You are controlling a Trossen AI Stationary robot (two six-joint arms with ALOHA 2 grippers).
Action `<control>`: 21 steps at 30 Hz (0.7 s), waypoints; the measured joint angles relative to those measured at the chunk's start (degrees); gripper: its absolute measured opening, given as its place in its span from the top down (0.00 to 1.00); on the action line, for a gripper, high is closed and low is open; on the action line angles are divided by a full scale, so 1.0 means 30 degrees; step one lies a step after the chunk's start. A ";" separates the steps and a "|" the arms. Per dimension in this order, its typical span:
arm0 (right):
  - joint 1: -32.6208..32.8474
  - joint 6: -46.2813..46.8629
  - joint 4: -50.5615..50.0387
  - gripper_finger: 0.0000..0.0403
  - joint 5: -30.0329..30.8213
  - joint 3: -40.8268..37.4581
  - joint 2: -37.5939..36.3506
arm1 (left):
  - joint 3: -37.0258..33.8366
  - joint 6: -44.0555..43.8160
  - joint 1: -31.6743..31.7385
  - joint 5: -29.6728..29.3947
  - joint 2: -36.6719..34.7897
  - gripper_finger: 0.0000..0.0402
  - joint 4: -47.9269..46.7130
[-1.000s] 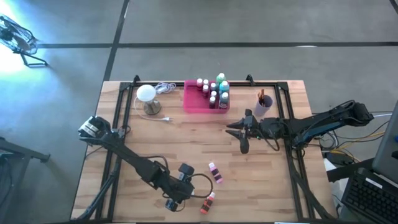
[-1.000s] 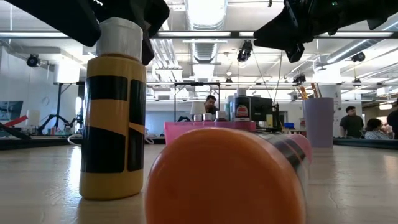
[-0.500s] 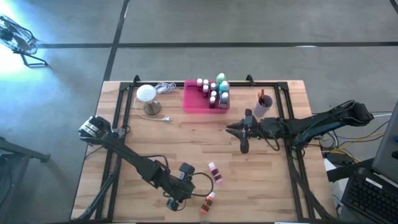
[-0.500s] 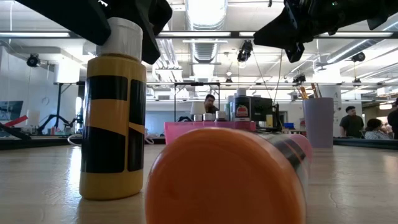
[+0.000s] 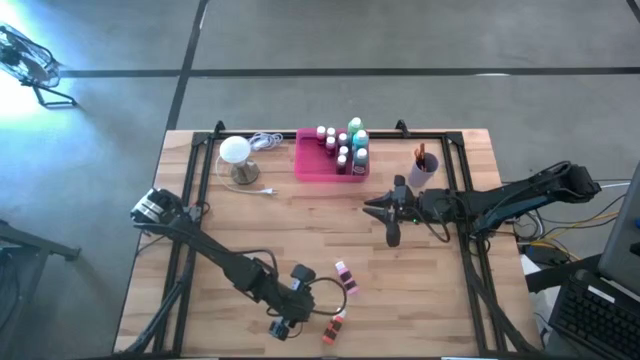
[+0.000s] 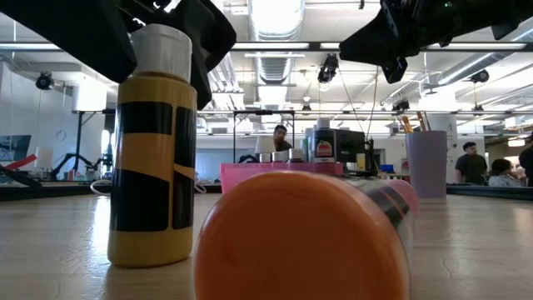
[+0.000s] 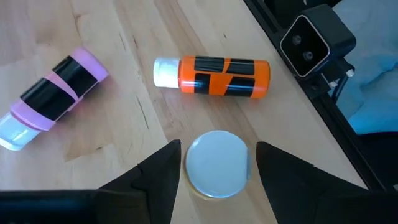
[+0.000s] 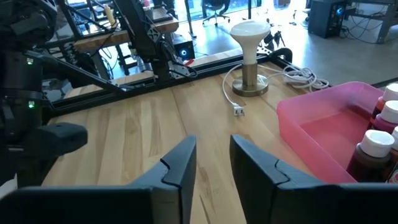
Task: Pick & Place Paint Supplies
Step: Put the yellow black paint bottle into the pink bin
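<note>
At the lower middle of the high view, the left claw [image 7: 216, 163] stood open around the cap of an upright yellow bottle [image 6: 152, 150] on the bench [image 5: 300, 230], while at centre right the right claw [image 8: 212, 163] hovered empty, fingers slightly apart.

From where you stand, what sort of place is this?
Probably a robotics lab or workshop: open ceiling ducts and strip lights, people at desks behind, and a framed wooden table set with paint bottles.
</note>
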 joint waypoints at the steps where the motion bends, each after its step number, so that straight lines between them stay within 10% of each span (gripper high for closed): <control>1: 0.0002 0.0000 0.0000 0.76 -0.0005 0.0000 0.0000 | 0.0000 -0.0071 0.0000 0.0042 0.0000 0.47 -0.0028; 21: 0.0004 0.0007 0.0007 0.66 0.0002 0.0000 0.0000 | 0.0022 0.0317 0.0007 -0.0067 -0.0029 0.66 0.0118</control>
